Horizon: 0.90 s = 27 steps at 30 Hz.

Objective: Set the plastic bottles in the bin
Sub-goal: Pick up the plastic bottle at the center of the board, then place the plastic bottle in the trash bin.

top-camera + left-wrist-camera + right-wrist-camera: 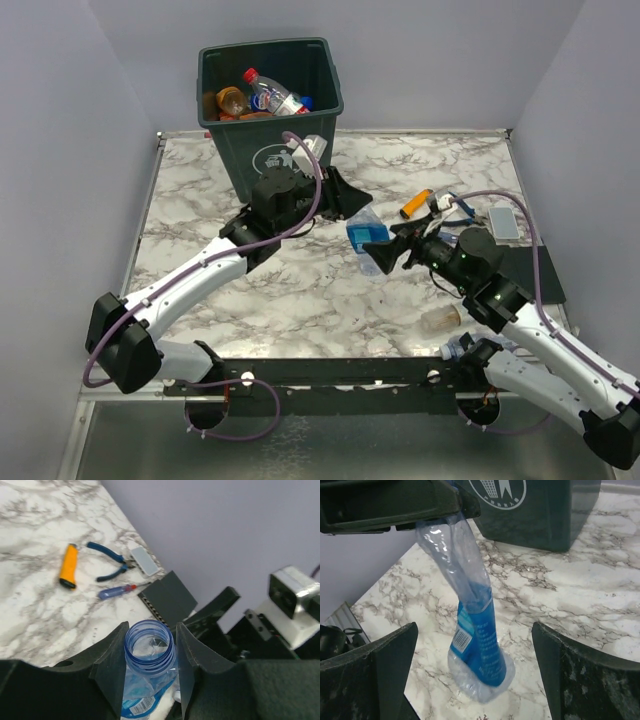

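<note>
From above, we see the tall dark green square plastic bin [235,140] at the 12 o'clock edge of the marble table [300,290], with several capped plastic bottles [272,97] lying inside it. At about 5 o'clock from the bin, near the table's middle, a clear, crumpled plastic bottle with a blue label [366,236] sits between the left jaws and the right jaws. A small orange cylinder [417,204] lies at 2 o'clock from that bottle. A second clear bottle [440,318] lies on the table at its 5 o'clock.

In the left wrist view, we find the left jaws closed on the uncapped neck of the blue-labelled bottle [150,645], one finger against each side. Beyond, toward 11 o'clock, lie the orange cylinder [68,566] and blue-handled pliers [107,562].

In the right wrist view, the right jaws are wide open, one on either side of the bottle [476,630] and touching nothing. The bottle slants down from the left jaws at 11 o'clock. We cannot tell whether its base touches the table. The bin [545,510] is at 1 o'clock.
</note>
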Each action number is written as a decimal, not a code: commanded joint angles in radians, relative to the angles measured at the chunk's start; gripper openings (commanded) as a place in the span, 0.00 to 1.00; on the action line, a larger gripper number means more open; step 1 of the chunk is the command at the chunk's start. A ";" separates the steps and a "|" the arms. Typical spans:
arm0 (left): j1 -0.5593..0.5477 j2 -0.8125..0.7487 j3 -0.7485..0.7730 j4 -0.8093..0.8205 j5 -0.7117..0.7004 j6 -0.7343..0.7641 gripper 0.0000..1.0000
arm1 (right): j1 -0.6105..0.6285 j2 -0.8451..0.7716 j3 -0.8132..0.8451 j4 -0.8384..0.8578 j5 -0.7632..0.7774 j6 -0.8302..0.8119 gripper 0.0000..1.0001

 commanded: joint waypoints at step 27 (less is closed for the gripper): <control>0.275 0.429 0.884 0.090 -0.698 0.367 0.00 | 0.003 -0.244 0.105 -0.265 0.120 0.059 1.00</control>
